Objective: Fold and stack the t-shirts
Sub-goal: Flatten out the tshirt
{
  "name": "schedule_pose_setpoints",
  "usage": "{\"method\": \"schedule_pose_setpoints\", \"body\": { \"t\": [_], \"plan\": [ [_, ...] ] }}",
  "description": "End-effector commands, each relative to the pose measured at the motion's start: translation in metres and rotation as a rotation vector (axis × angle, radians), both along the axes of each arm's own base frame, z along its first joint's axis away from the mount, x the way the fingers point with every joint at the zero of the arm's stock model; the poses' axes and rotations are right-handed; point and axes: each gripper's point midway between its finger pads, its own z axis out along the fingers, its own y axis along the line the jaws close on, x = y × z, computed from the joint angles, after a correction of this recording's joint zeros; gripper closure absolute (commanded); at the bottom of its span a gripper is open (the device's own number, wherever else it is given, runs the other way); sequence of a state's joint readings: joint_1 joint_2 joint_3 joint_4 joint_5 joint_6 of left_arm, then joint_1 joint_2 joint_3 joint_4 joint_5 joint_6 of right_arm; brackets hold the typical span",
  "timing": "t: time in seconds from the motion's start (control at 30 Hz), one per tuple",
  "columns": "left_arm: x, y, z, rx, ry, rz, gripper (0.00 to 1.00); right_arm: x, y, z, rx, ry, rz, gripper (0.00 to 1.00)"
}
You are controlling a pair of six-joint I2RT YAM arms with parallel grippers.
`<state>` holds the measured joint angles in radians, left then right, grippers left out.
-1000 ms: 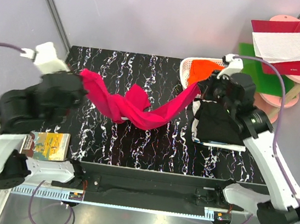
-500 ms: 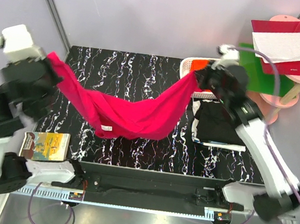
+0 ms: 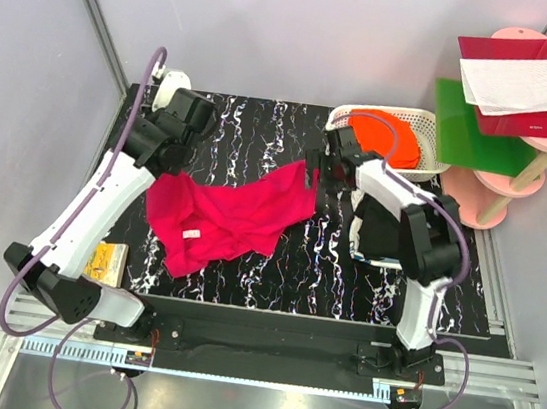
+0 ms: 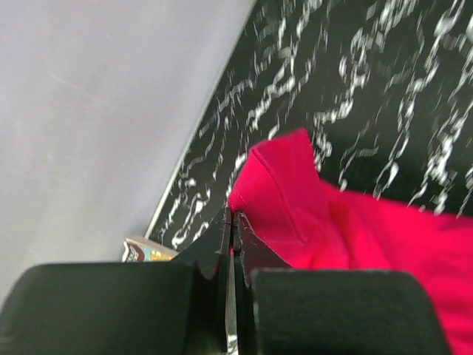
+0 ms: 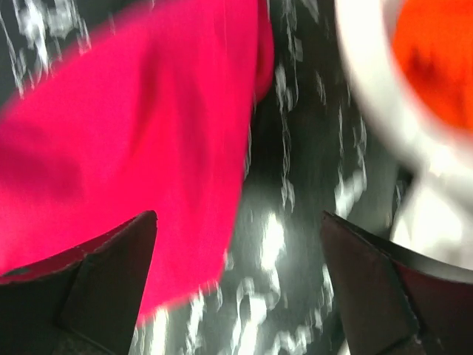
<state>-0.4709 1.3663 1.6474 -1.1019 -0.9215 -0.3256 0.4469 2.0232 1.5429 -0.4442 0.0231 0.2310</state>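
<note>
1. The left tool [image 4: 230, 233] is pinched shut on the upper-left corner of the magenta shirt [image 3: 226, 219]. The right tool [image 5: 238, 215] gapes wide over the shirt's right edge, holding nothing.
2. The shirt lies rumpled mid-counter [image 3: 264, 123]. I judge it needs spreading flat before any fold, with the right tool taking the right corner and both drawing outward.
3. The white basket [image 3: 421, 118] at the far right holds the orange shirt [image 3: 383, 138]. The black shirt [image 3: 391, 230] lies outside it, nearer the arms.
</note>
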Motion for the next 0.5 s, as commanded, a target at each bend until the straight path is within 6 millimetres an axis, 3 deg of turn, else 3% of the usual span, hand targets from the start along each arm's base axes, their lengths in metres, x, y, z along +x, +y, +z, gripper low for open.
{"method": "schedule_pose_setpoints", "body": {
  "t": [0.0, 0.03, 0.07, 0.2, 0.4, 0.47],
  "plan": [
    [0.014, -0.003, -0.013, -0.096, -0.051, 0.023, 1.00, -0.025, 0.017, 0.136, 0.163, -0.310, 0.072, 0.01],
    [0.015, -0.001, -0.019, -0.098, -0.041, 0.032, 1.00, -0.050, 0.019, 0.147, 0.200, -0.322, 0.116, 0.02],
    [0.016, -0.002, -0.028, -0.099, -0.022, 0.031, 1.00, -0.063, 0.020, 0.152, 0.212, -0.330, 0.136, 0.04],
    [0.020, -0.006, -0.043, -0.100, 0.025, 0.024, 1.00, -0.128, 0.035, 0.154, 0.315, -0.298, 0.247, 0.13],
    [0.019, -0.005, -0.042, -0.094, 0.026, 0.015, 1.00, -0.178, 0.059, 0.086, 0.303, -0.136, 0.346, 0.21],
    [0.019, -0.006, -0.044, -0.090, 0.034, 0.010, 1.00, -0.192, 0.075, 0.074, 0.275, -0.135, 0.386, 0.21]
  ]
}}
